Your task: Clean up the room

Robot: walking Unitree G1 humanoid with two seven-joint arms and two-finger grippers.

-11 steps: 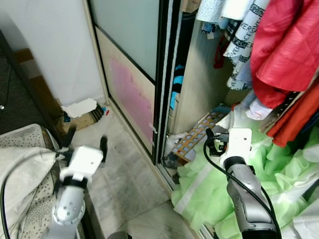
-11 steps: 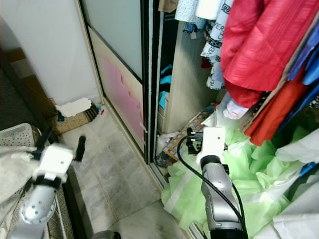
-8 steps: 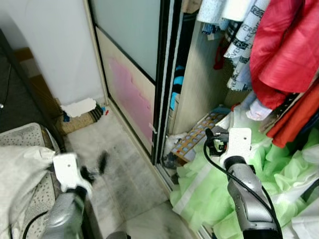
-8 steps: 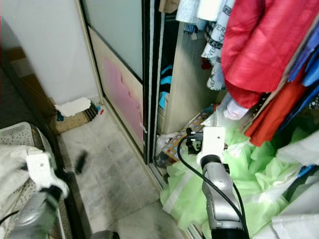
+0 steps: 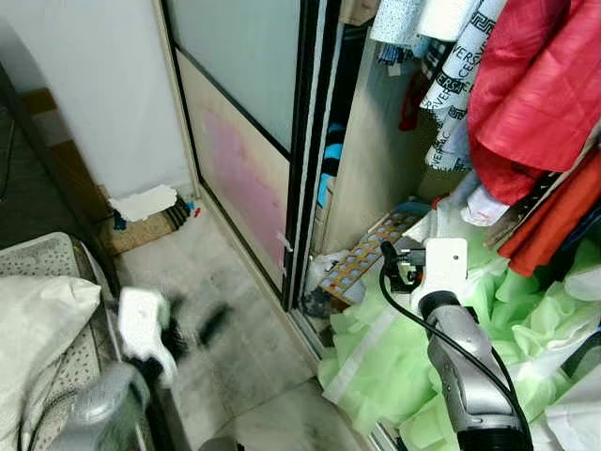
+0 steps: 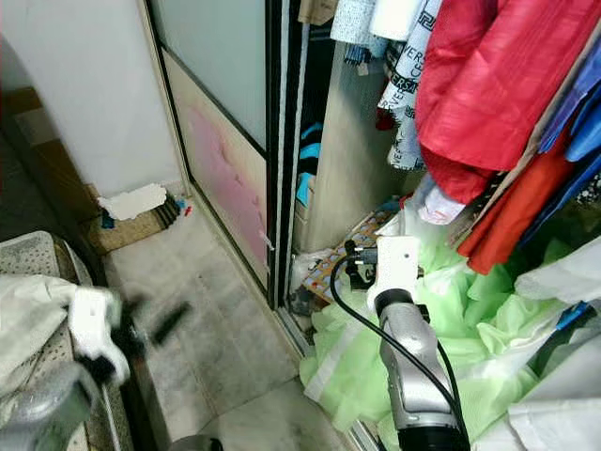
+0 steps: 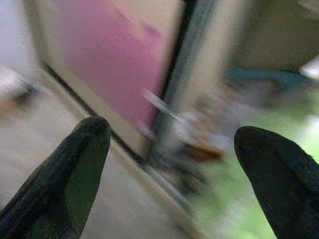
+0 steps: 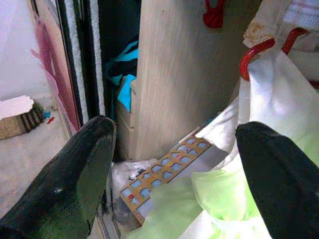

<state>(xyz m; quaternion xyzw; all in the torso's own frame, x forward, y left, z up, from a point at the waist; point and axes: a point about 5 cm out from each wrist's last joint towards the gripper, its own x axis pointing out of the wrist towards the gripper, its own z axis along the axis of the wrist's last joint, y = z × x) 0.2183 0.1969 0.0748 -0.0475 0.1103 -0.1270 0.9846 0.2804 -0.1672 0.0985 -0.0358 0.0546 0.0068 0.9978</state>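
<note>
Green cloth [image 5: 394,366] spills in a heap out of the open wardrobe onto the floor [image 5: 239,352], low on the right. Right gripper [image 8: 174,164] hangs just over it, fingers spread wide, holding nothing. Left gripper [image 7: 172,172] is low on the left over the floor beside the bed [image 5: 42,310], blurred, fingers also wide apart and empty. Behind the cloth lies a pegboard tray [image 5: 362,258] by the sliding door [image 5: 249,122]; red garments [image 5: 535,85] hang above. Likely risk: a grab at the loose cloth could drag the tray along or snag the hangers
</note>
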